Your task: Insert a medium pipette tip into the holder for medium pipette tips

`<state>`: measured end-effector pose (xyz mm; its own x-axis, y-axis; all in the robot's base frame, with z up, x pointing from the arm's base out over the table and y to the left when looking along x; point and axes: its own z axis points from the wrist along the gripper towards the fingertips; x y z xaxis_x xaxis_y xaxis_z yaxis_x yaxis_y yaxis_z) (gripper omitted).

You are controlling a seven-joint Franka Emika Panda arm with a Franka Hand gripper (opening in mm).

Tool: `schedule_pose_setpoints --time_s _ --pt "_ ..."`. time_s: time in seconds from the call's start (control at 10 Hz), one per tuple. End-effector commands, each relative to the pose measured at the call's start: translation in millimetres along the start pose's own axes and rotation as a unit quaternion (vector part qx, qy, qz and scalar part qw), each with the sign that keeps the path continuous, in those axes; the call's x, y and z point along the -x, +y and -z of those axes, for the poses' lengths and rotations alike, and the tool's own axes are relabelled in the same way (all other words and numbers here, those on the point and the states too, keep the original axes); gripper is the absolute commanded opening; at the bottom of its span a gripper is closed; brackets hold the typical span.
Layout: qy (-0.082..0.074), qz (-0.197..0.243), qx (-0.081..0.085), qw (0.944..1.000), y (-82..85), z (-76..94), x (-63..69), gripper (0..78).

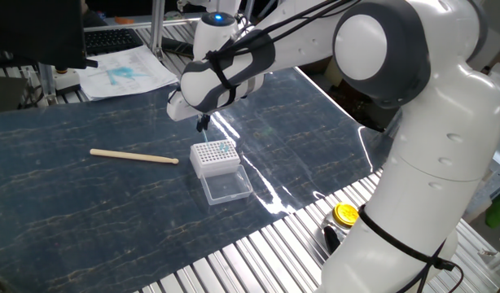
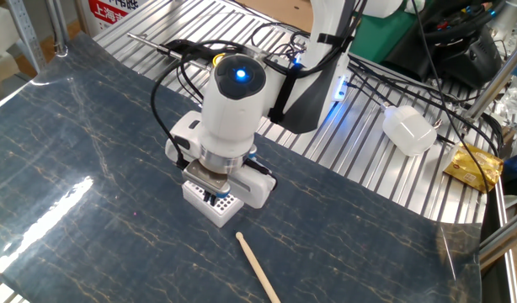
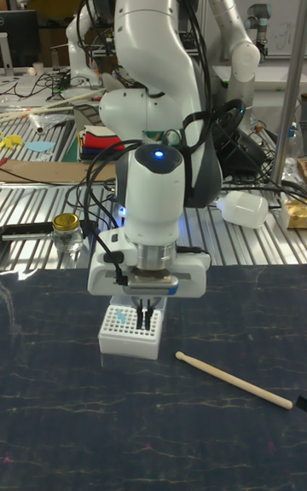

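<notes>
The holder [image 1: 215, 156] is a small white rack with a grid of holes, and it stands on the dark mat. Its clear lid [image 1: 227, 187] lies folded open in front of it. A few blue-teal medium pipette tips [image 1: 225, 147] sit in holes near one corner, one of these tips [image 3: 119, 316] showing left of the fingers. My gripper [image 3: 143, 314] hangs just above the holder's top [image 3: 128, 333], pointing straight down, its dark fingers almost together. A thin light-blue tip shows between them. In the other fixed view the gripper [image 2: 210, 196] covers most of the holder [image 2: 216, 208].
A long pale wooden stick [image 1: 134, 156] lies on the mat left of the holder, the same stick [image 3: 234, 380] running to the right in the tall view. A yellow-lidded jar [image 1: 345, 215] stands on the metal slats off the mat. Cables and a white bottle [image 2: 408, 130] lie behind.
</notes>
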<state>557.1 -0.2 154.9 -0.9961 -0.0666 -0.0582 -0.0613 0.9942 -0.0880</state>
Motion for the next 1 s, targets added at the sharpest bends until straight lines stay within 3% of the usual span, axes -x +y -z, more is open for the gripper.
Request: schedule_pose_setpoints --time_s 0.1,0.4,0.5,1.0 --pt "-0.003 0.004 -0.001 1.0000 1.2 -0.4 -0.5 1.2" --pt "-0.004 0.015 -0.001 0.9999 1.3 -0.7 -0.5 1.2" --pt "0.013 0.012 -0.002 0.9998 1.1 -0.5 0.2 1.2" --pt "0.033 -0.014 0.016 0.9992 0.6 0.2 1.0 1.2"
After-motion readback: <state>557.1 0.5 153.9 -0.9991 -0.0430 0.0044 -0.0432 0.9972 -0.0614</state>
